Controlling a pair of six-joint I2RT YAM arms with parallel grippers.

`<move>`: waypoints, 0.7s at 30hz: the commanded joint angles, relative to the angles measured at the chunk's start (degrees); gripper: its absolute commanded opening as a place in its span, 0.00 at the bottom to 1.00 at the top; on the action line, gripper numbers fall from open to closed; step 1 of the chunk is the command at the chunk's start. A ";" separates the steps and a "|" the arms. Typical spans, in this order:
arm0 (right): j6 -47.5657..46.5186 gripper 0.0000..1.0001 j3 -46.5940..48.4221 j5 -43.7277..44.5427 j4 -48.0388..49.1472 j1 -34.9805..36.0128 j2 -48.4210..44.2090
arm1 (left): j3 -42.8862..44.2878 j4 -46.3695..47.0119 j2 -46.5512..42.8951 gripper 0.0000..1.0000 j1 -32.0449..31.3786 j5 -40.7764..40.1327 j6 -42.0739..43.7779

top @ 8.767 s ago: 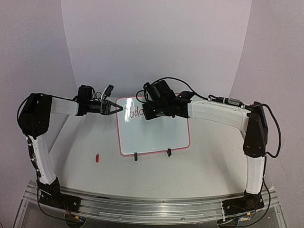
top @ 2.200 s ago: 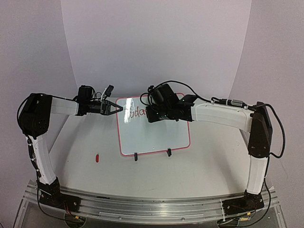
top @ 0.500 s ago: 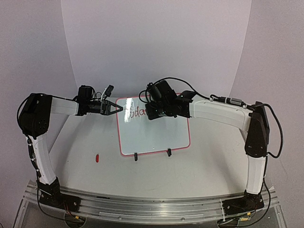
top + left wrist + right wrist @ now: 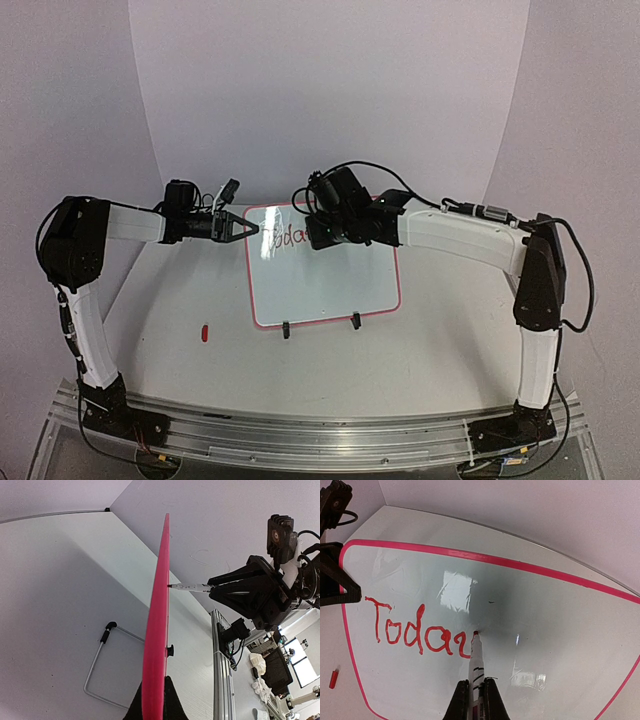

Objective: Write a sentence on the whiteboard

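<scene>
While my right gripper clamps the marker and my left gripper pinches the whiteboard, hard pressure could shift it, skewing the sentence.

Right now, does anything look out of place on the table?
Only a small red piece, maybe a pen cap, lying alone on the table left of the whiteboard. Nothing else stands out.

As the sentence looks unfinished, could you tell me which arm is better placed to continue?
Right arm: right fingers hold the marker, tip on the whiteboard after the red lettering. The left fingers clamp the board's edge.
</scene>
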 commanded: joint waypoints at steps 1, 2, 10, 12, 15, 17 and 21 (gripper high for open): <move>0.78 0.00 -1.23 0.05 -0.09 -1.21 0.32 | 0.14 -0.22 0.54 0.00 -0.68 -4.15 5.43; 0.98 0.00 -1.54 -0.11 -0.39 -1.20 0.16 | 0.15 -0.13 0.57 0.00 -0.68 -4.10 5.42; 2.52 0.00 -3.79 -0.91 -1.88 -1.20 -0.93 | 0.26 0.07 0.85 0.00 -0.68 -4.16 4.97; 2.76 0.00 -4.12 -0.79 -2.13 -1.18 -0.99 | 0.26 0.10 0.80 0.00 -0.65 -4.14 4.90; 3.07 0.00 -4.81 -0.83 -2.53 -1.20 -1.36 | 0.25 0.10 0.85 0.00 -0.67 -4.26 4.90; 3.26 0.00 -5.38 -0.76 -2.74 -1.24 -1.71 | 0.25 0.10 0.72 0.00 -0.65 -4.33 4.90; 3.65 0.00 -6.21 -0.88 -3.06 -1.20 -2.26 | 0.26 0.10 0.86 0.00 -0.67 -4.29 4.90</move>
